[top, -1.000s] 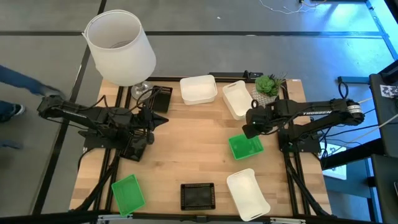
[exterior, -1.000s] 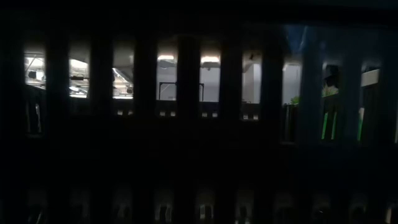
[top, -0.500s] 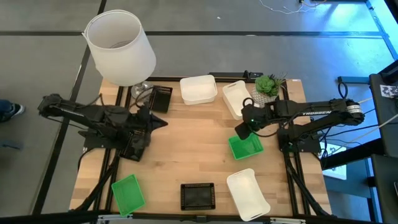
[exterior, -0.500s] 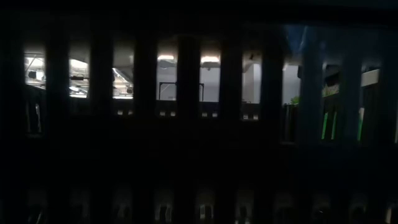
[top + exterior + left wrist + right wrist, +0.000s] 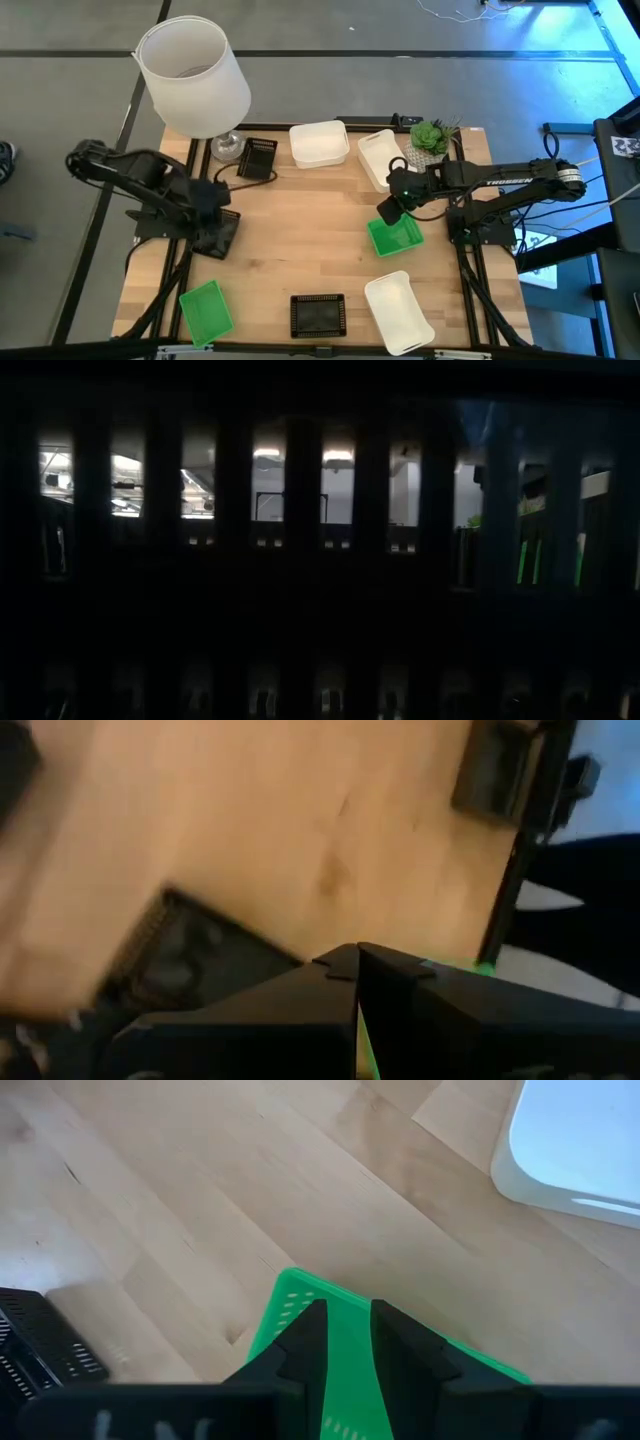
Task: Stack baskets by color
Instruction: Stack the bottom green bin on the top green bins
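My right gripper [image 5: 386, 211] [image 5: 345, 1342] is partly open above a green basket [image 5: 396, 236] at the table's right middle. My left gripper [image 5: 221, 197] [image 5: 357, 967] is shut with nothing in it, and is drawn back over the left side of the table. Lying flat on the wood are a second green basket [image 5: 206, 310] at the near left, a black basket [image 5: 317, 315] at the near middle, another black basket [image 5: 258, 158] at the far left, and white baskets at the far edge [image 5: 319, 143] [image 5: 379, 158] and near right [image 5: 398, 312]. My right gripper has nothing between its two fingers, which are above the green basket near a corner. The fingers slant down from the table's right. The basket rests on the wood.
A large white lampshade [image 5: 192, 75] stands at the far left corner. A small potted plant [image 5: 432, 137] sits at the far right. The middle of the table [image 5: 300, 230] is bare wood. A dark slatted thing fills the low view, so the table does not show there.
My left gripper has pulled back toward the table's left edge, away from the far black basket, rising and tipping to point downward. My right gripper has shifted slightly toward the table's left and turned at the wrist. The green basket stays where it was.
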Tool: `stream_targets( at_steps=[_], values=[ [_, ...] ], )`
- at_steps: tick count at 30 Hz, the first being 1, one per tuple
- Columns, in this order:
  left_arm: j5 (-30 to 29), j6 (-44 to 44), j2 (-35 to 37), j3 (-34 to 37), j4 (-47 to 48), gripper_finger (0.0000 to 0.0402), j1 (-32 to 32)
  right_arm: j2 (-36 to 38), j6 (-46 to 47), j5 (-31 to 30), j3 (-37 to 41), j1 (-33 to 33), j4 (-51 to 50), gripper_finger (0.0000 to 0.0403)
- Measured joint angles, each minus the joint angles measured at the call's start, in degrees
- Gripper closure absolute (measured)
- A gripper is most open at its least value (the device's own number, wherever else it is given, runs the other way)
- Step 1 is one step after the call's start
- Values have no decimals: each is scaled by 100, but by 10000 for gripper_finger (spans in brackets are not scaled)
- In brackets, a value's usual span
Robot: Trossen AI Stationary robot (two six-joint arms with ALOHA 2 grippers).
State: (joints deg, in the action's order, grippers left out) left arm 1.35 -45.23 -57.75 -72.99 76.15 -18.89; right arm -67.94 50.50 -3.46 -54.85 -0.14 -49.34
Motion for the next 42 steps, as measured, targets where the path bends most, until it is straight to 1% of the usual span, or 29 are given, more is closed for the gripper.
stream_targets(
  at_steps=[3, 5, 10, 12, 19, 22, 25, 28, 31, 38, 42],
  values=[
    [228, -433, -58, 46, 45, 400, -64, 0, -15, 0, 0, 0, 14, 324],
    [274, -611, -78, 57, 124, 394, -79, 0, -17, 0, 0, 0, 34, 324],
    [288, -750, -163, 72, 127, 359, -75, 0, -20, 0, 0, 0, 32, 324],
    [178, -866, -213, 70, 137, 345, -79, 0, -20, 0, 0, 0, 31, 324],
    [270, -946, -511, 70, 435, 305, -365, 0, -23, 0, 0, 0, 30, 324],
    [236, -679, -654, 70, 434, 299, -618, 0, -24, 2, 0, 0, 30, 324],
    [-45, -381, -835, 70, 433, 298, -989, 0, -26, 11, 0, 0, 30, 324],
    [-399, -356, -1020, 70, 427, 299, -1472, 0, -154, 48, 0, 0, 30, 324],
    [-604, -363, -1197, 70, 379, 301, -1944, 0, -300, 49, 0, 0, 30, 324],
    [-895, -367, -1803, 70, -84, 302, -2813, 0, -469, 50, 0, 2, 30, 324],
    [-920, -312, -2217, 70, -405, 302, -3178, 0, -571, 50, 0, 2, 30, 324]
  ],
)
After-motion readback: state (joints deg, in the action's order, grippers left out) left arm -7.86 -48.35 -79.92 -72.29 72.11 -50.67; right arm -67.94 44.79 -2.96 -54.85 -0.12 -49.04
